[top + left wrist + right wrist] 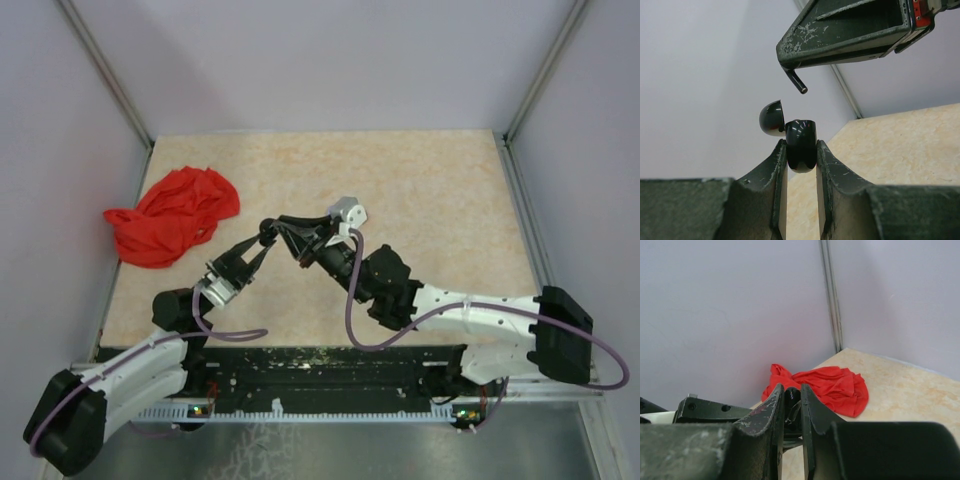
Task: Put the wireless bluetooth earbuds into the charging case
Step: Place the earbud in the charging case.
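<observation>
As the open case (801,142) sits mid-frame in the left wrist view, an earbud (797,81) hangs just above.
Left hand (801,146) clamps the glossy, slippery case by its sides; right hand (791,391) pinches the tiny, light earbud.

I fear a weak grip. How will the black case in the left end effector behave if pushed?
The charging case looks glossy and rounded, so it probably slips or pivots easily. Its open lid sticks out, so a push may close it.
</observation>
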`<state>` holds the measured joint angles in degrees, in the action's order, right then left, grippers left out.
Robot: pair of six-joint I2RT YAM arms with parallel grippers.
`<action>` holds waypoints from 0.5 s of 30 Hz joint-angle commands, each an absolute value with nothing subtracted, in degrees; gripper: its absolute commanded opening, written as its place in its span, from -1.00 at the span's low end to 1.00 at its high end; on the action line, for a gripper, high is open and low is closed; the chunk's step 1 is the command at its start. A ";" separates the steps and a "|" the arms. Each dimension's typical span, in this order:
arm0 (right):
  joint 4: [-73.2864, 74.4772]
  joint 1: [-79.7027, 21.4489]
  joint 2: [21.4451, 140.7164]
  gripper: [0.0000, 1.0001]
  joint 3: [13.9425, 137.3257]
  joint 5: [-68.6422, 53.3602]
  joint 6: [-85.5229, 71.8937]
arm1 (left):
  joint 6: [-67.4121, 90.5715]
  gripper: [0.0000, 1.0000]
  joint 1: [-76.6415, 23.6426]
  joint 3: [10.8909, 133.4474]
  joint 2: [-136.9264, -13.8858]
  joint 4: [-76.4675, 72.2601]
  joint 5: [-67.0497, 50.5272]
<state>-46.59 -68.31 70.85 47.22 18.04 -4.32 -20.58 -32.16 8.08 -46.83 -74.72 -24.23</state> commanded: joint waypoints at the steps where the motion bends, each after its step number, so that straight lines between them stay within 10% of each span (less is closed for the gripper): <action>1: -53.76 -70.44 72.68 -0.91 47.06 20.02 -4.23 | -19.68 -0.99 -32.45 7.52 -46.40 -77.27 -24.36; 15: -58.97 -72.51 76.45 -0.92 45.51 25.21 -1.80 | -18.73 -0.99 -32.43 7.55 -45.48 -77.30 -23.51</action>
